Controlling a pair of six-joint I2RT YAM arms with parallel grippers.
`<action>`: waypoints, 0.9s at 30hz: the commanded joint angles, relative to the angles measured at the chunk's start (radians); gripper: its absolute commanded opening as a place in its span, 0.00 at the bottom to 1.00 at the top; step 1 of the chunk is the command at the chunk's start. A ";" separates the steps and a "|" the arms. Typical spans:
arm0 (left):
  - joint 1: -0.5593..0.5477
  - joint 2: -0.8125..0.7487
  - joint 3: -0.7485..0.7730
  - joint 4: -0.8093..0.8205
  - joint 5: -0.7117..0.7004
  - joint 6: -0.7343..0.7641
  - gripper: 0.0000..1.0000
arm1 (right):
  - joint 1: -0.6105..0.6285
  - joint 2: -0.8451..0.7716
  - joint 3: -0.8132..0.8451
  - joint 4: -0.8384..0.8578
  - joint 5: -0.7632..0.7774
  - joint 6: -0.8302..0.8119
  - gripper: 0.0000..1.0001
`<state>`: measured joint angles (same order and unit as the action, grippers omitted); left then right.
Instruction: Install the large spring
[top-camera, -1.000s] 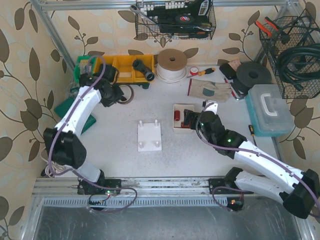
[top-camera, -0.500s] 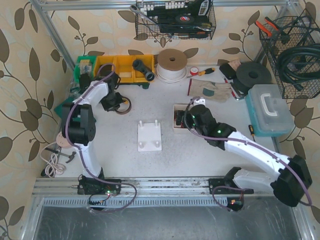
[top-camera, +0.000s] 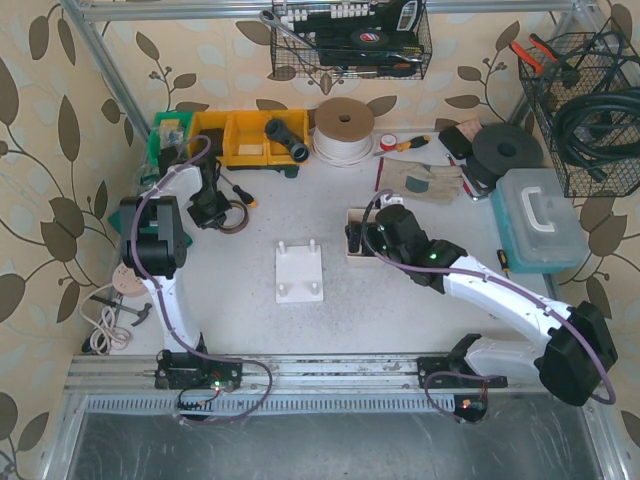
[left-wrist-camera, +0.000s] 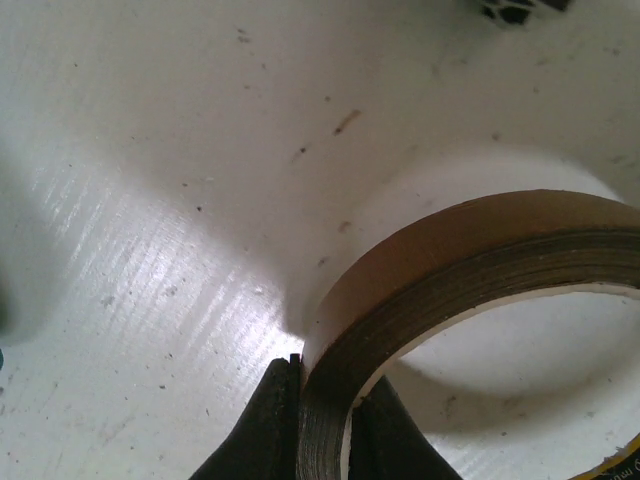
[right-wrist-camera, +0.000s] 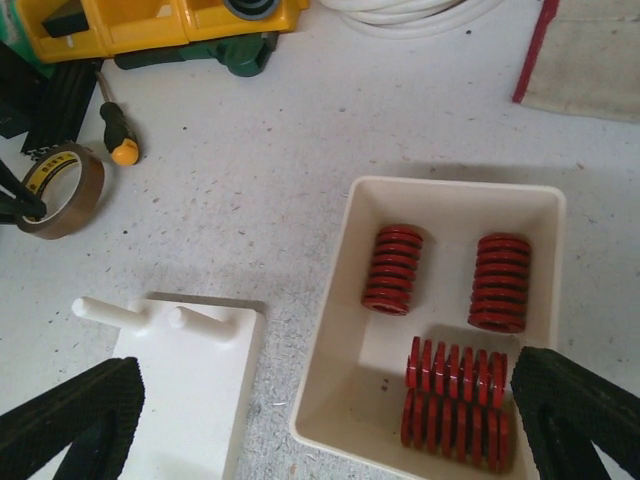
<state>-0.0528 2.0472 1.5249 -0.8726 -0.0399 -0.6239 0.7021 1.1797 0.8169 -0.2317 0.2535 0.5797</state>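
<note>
Hovering over the tray (right-wrist-camera: 455, 186), my right gripper (right-wrist-camera: 325, 415) stands spread wide, grasping nothing. I note four red springs (right-wrist-camera: 455, 372) lying inside that tray; the pegged white base (right-wrist-camera: 190, 385) sits just beside it. My left gripper (left-wrist-camera: 322, 385) is clenched on the wall of a tape roll (left-wrist-camera: 450, 260), well apart.

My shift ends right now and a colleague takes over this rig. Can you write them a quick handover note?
Left end effector: shut on the wall of the brown tape roll, off to the far left, away from the job.
Right end effector: open, empty, hovering over the tray.
Four red springs are in the tray; none is picked.
The white peg base sits left of the tray, its visible pegs bare.
Done: nothing installed.
Left: grasp the large spring, seat it on the base.
</note>
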 joint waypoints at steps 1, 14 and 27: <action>0.021 0.016 0.031 -0.008 0.048 0.021 0.00 | -0.026 0.006 0.027 -0.027 -0.012 0.024 1.00; 0.027 -0.072 0.027 -0.082 0.077 -0.001 0.57 | -0.039 -0.016 0.008 -0.023 -0.032 0.036 1.00; -0.170 -0.653 -0.366 0.084 0.047 -0.073 0.75 | -0.062 -0.060 -0.029 -0.036 -0.068 0.077 1.00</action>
<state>-0.0685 1.6180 1.2892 -0.8639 0.0517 -0.6559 0.6483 1.1336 0.8093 -0.2447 0.2115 0.6281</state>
